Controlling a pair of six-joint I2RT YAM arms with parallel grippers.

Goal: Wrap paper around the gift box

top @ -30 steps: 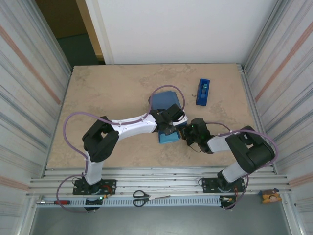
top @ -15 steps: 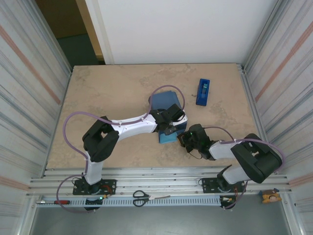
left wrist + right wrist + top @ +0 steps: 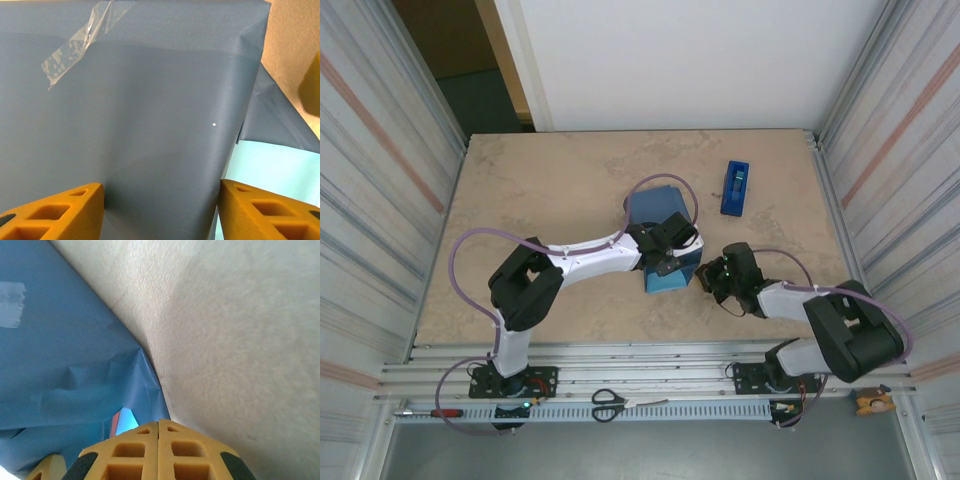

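Observation:
The gift box is wrapped in the blue paper (image 3: 655, 215) at the table's middle; only an orange sliver of the gift box (image 3: 115, 423) shows through a gap at a paper fold. My left gripper (image 3: 672, 262) holds the parcel's near end, part shut, its orange fingers (image 3: 60, 210) on either side of the dark blue paper (image 3: 150, 115). A strip of clear tape (image 3: 75, 42) sticks to that paper. The light blue face (image 3: 272, 162) of the paper shows to the right. My right gripper (image 3: 706, 278) is shut, and its tip (image 3: 158, 423) sits at the parcel's corner fold on the paper (image 3: 65, 365), with nothing held.
A blue tape dispenser (image 3: 735, 187) stands at the back right of the table (image 3: 540, 190). Scissors (image 3: 610, 403) and a red-handled screwdriver (image 3: 435, 412) lie on the rail in front of the arm bases. Corrugated walls close in both sides.
The right arm's elbow has swung out to the right and lower, and its shut gripper has shifted slightly beside the parcel's near right corner. The left arm has not moved.

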